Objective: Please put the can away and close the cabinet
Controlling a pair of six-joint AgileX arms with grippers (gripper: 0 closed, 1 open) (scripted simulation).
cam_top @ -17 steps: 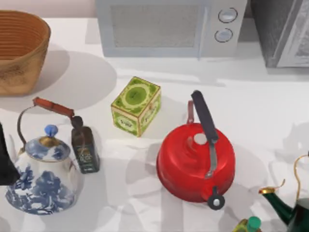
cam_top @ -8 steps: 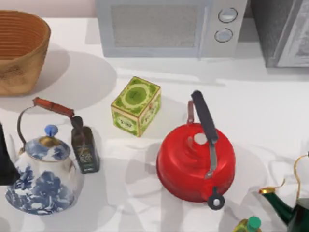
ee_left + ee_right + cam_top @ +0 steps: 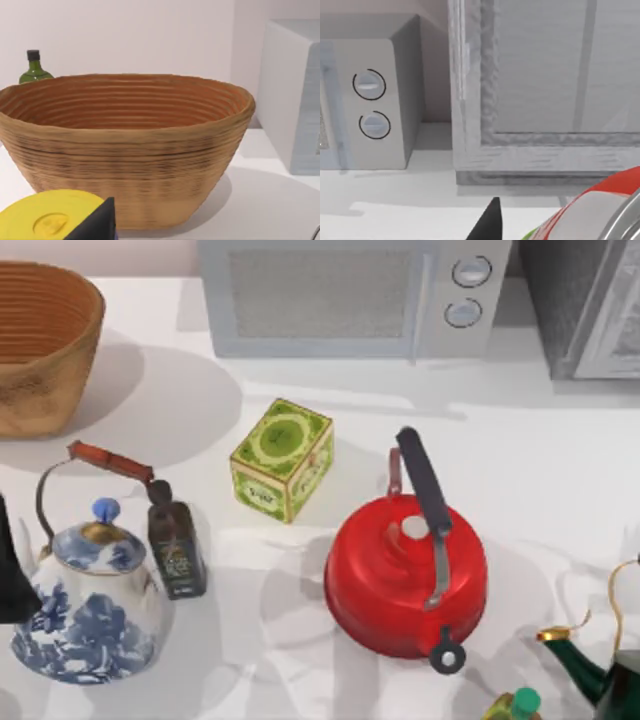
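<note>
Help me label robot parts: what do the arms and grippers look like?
The left gripper is a plain matte black wedge tapering to a point; the left arm is a black, unmarked shape at the left edge of the white table. The right gripper is likewise a slim black pointed tip. No cables or markings are visible.

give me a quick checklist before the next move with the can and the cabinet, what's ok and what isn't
1. Can close under the right wrist camera, facing the cabinet: ok.
2. Right gripper's hold on the can: cannot tell.
3. Cabinet door open enough for the can: cannot tell; right wrist view shows the framed panel square-on.
4. Microwave stands apart to the cabinet's left: ok.
5. Red kettle sits mid-table, short of the cabinet: ok.
6. Left arm low at the table's left edge, by the basket: ok.
</note>
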